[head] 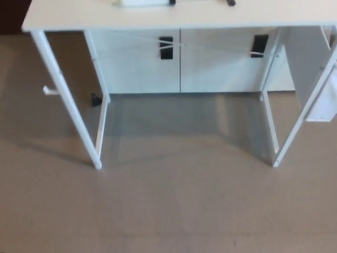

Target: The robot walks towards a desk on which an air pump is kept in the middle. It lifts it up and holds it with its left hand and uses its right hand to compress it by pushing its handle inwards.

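Observation:
A white desk [79, 18] on thin white legs stands ahead, its top running along the upper edge of the head view. At that upper edge, near the middle of the desk top, lies a pale object with dark ends [147, 2], cut off by the frame; I cannot tell what it is. Neither of my hands shows in the picture.
White cabinets with black handles [166, 47] stand behind the desk. The desk's front legs [66, 100] [300, 126] reach the brown floor [168, 211]. A white panel or bag [322, 100] hangs at the desk's right side. A small dark object [95, 99] lies near the back left leg.

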